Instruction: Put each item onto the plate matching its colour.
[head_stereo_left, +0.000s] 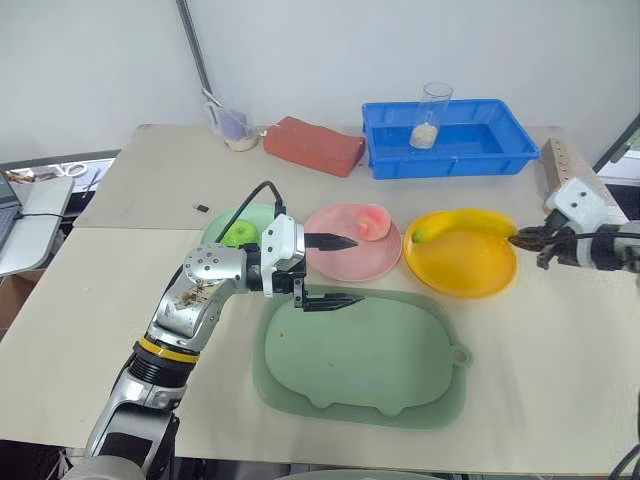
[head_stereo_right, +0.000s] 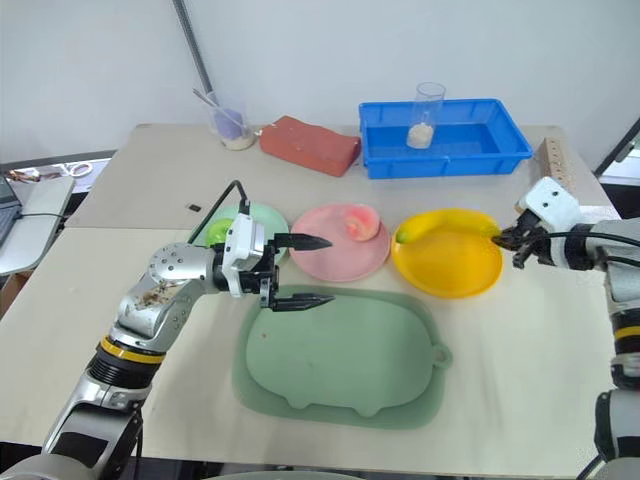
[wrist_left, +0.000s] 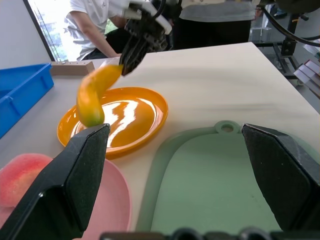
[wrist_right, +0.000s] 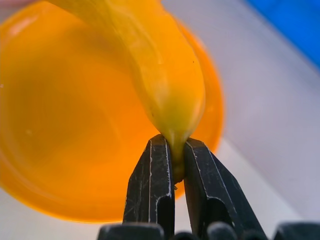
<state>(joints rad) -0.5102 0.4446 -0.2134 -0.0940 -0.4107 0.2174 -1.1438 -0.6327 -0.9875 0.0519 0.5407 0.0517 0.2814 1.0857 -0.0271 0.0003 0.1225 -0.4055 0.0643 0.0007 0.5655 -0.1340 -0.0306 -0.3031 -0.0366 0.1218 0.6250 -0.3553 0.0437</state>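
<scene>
Currently we are reading the table from our left. The green apple (head_stereo_left: 238, 233) is sitting on the mint green plate (head_stereo_right: 262, 213), partly behind the left arm, and the left gripper (head_stereo_left: 338, 270) is hanging with its fingers spread wide and holding nothing, pointing toward the right over the near edge of the pale pink plate (head_stereo_left: 340, 262) and the far rim of the sage-green tray (head_stereo_left: 400, 405). The pink peach (head_stereo_left: 372, 222) is lying on the pink plate's far side.

Next comes the yellow-orange plate (head_stereo_left: 470, 270). We are seeing the right gripper (wrist_right: 174, 165) pinched shut on the stem tip of the yellow banana (wrist_left: 93, 95), just beyond the plate's right rim. The banana's long axis is running leftward from the fingertips across the plate's far part, its green end near the far left rim; the left wrist view suggests it is hanging above the dish, not resting.

We are judging the right arm the only one placed for release. Open table lies to its right; the blue bin (head_stereo_left: 445, 140) stands well behind.
</scene>
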